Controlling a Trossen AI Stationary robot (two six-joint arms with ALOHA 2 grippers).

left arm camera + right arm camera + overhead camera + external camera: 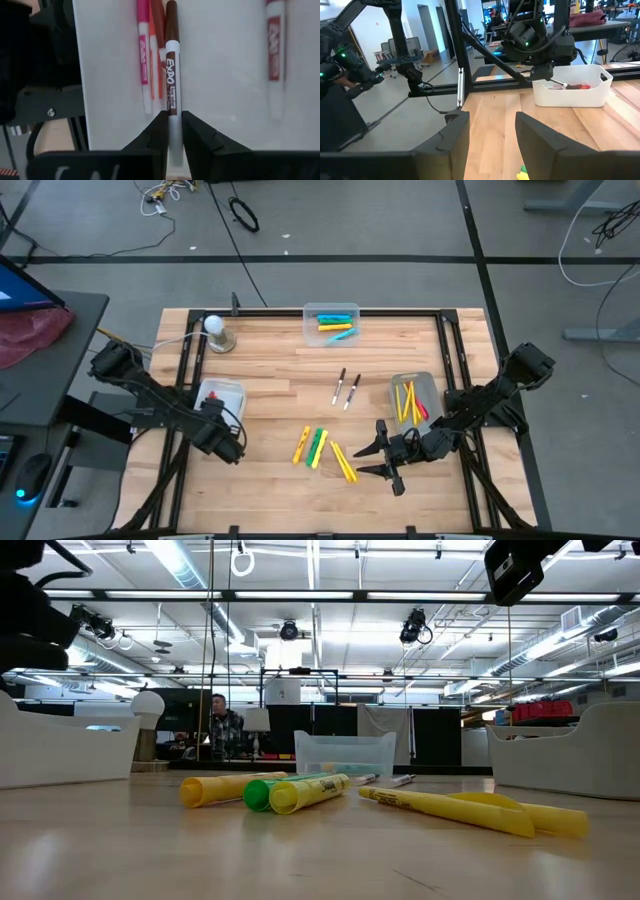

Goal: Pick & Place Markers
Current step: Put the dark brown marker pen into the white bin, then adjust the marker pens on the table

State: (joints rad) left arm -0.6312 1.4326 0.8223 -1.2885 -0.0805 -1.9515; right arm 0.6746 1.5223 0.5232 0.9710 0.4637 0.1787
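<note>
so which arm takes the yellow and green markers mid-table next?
Right. Its open gripper sits empty beside the loose yellow and green markers; the left gripper is over the white bin, gripping a brown-capped white marker.

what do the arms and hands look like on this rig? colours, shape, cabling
Both arms are black, built of chunky jointed links. The left arm carries a loop of black cable near its wrist. The right arm ends in the right hand, with two long, pointed dark fingers. The left hand has matte black, wedge-shaped fingers on a black bar with faint white lettering.
</note>
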